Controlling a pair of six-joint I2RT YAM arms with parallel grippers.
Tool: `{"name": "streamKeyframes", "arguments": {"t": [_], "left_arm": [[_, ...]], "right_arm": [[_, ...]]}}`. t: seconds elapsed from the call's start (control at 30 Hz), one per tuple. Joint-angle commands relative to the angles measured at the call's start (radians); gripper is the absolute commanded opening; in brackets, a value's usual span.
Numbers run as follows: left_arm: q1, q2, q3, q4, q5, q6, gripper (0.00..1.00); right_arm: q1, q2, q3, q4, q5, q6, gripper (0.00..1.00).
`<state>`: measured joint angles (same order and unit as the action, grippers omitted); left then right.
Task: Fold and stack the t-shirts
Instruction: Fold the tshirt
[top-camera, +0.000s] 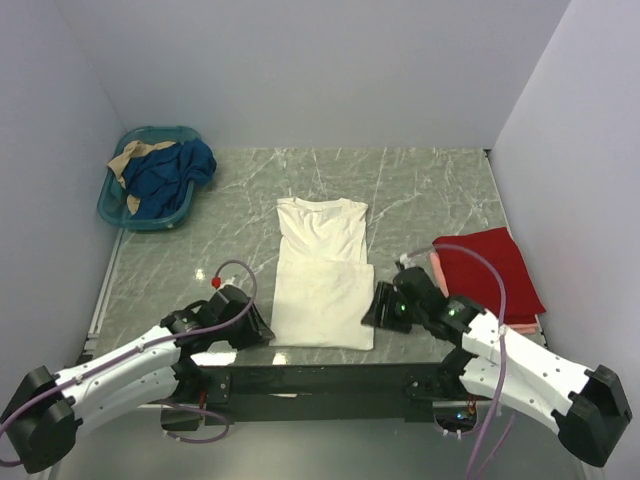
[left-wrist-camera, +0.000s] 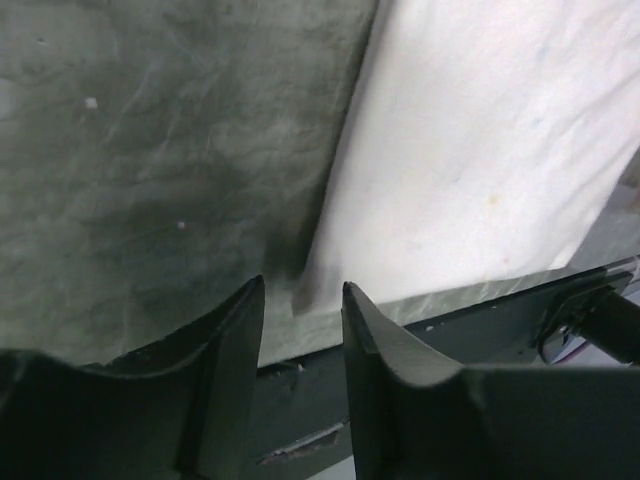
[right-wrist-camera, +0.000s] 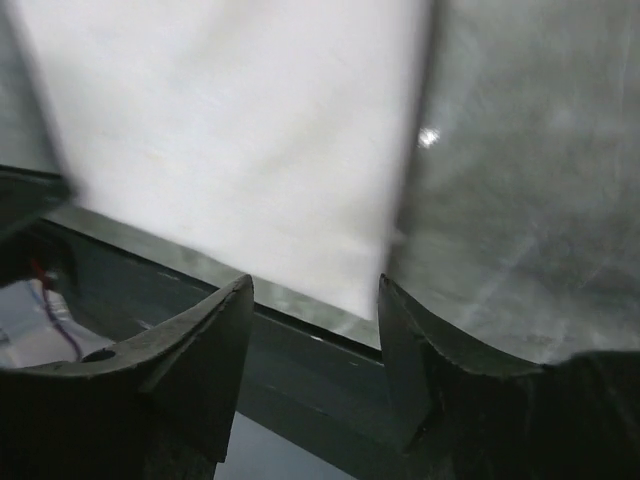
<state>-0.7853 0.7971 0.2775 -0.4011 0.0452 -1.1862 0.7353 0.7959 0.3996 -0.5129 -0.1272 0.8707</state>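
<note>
From above: cream-white t-shirt (top-camera: 320, 275) flat on the desk (top-camera: 420, 190), midway between left and right edges and close to the near edge. Sleeves tucked in, long axis running from near edge to far edge, collar at the far end. Left tool (top-camera: 258, 332) right at the shirt's near left corner, right tool (top-camera: 372, 308) at the near right side, each arm nearest its own corner. Red t-shirt (top-camera: 490, 268) folded by the right edge, atop a pink t-shirt (top-camera: 522, 322). Teal basket (top-camera: 112, 205) of other cloth in the far left corner.

From the left wrist: left tool (left-wrist-camera: 300, 305) parted narrowly, gripping nothing. Shirt corner just ahead between the tips, cloth spreading away to the right.

From the right wrist: right tool (right-wrist-camera: 315, 300) parted somewhat wider, also empty. Hem corner just ahead, cloth spreading to the left.

Probably letting go of both near corners, the right tool to go next to the collar end and the left tool up the left side.
</note>
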Motion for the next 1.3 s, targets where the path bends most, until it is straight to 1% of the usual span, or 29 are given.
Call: {"name": "streamKeyframes", "arguments": {"t": [0.0, 0.07, 0.1, 0.13, 0.17, 0.2, 0.23, 0.27, 0.3, 0.33, 0.37, 0.4, 0.43, 0.47, 0.5, 0.57, 0.6, 0.67, 0.7, 0.8, 0.9, 1.27], "left_arm": [[-0.005, -0.061, 0.124, -0.142, -0.073, 0.029, 0.43], [-0.003, -0.078, 0.158, -0.127, -0.087, 0.051, 0.43], [-0.003, -0.070, 0.199, -0.124, -0.094, 0.059, 0.43], [-0.003, -0.038, 0.218, -0.114, -0.102, 0.075, 0.42], [-0.003, -0.013, 0.238, -0.105, -0.111, 0.083, 0.41], [-0.003, 0.016, 0.277, -0.079, -0.108, 0.091, 0.40], [-0.002, 0.075, 0.294, -0.059, -0.104, 0.106, 0.36], [0.000, 0.105, 0.310, -0.041, -0.102, 0.109, 0.34], [0.004, 0.134, 0.337, -0.007, -0.102, 0.111, 0.31], [0.008, 0.186, 0.347, 0.011, -0.099, 0.114, 0.28], [0.012, 0.209, 0.354, 0.030, -0.097, 0.114, 0.28], [0.030, 0.229, 0.361, 0.053, -0.076, 0.108, 0.26], [0.043, 0.266, 0.358, 0.105, -0.056, 0.108, 0.24], [0.070, 0.281, 0.351, 0.135, -0.054, 0.106, 0.24], [0.086, 0.315, 0.341, 0.159, -0.015, 0.096, 0.23], [0.124, 0.350, 0.332, 0.221, 0.037, 0.092, 0.20], [0.150, 0.362, 0.325, 0.232, 0.050, 0.091, 0.20], [0.173, 0.401, 0.324, 0.261, 0.067, 0.096, 0.19], [0.176, 0.421, 0.330, 0.265, 0.070, 0.103, 0.19], [0.187, 0.447, 0.341, 0.265, 0.068, 0.115, 0.19], [0.199, 0.478, 0.333, 0.280, 0.076, 0.119, 0.19], [0.212, 0.544, 0.318, 0.323, 0.090, 0.123, 0.17]], "right_arm": [[0.004, 0.069, 0.247, 0.063, 0.125, -0.097, 0.61], [0.004, 0.158, 0.339, 0.140, 0.126, -0.197, 0.61], [0.003, 0.213, 0.388, 0.196, 0.174, -0.229, 0.61], [-0.002, 0.339, 0.507, 0.211, 0.191, -0.293, 0.61], [-0.020, 0.408, 0.571, 0.223, 0.193, -0.329, 0.61], [-0.034, 0.474, 0.635, 0.252, 0.184, -0.360, 0.61], [-0.049, 0.597, 0.748, 0.272, 0.144, -0.416, 0.61], [-0.066, 0.655, 0.801, 0.292, 0.130, -0.438, 0.61], [-0.103, 0.766, 0.853, 0.319, 0.077, -0.453, 0.61], [-0.123, 0.820, 0.960, 0.324, 0.010, -0.479, 0.60], [-0.138, 0.871, 1.011, 0.333, -0.023, -0.495, 0.59], [-0.158, 0.966, 1.109, 0.341, -0.041, -0.509, 0.59], [-0.165, 1.014, 1.160, 0.338, -0.075, -0.538, 0.59], [-0.168, 1.057, 1.209, 0.333, -0.089, -0.553, 0.59], [-0.171, 1.138, 1.290, 0.330, -0.098, -0.568, 0.59], [-0.172, 1.221, 1.379, 0.314, -0.121, -0.596, 0.59], [-0.171, 1.303, 1.465, 0.291, -0.133, -0.604, 0.59], [-0.171, 1.380, 1.545, 0.268, -0.150, -0.607, 0.59], [-0.172, 1.449, 1.618, 0.242, -0.160, -0.608, 0.58], [-0.169, 1.540, 1.709, 0.223, -0.178, -0.593, 0.58], [-0.166, 1.597, 1.762, 0.208, -0.178, -0.582, 0.58], [-0.159, 1.681, 1.791, 0.175, -0.161, -0.565, 0.54]]}}
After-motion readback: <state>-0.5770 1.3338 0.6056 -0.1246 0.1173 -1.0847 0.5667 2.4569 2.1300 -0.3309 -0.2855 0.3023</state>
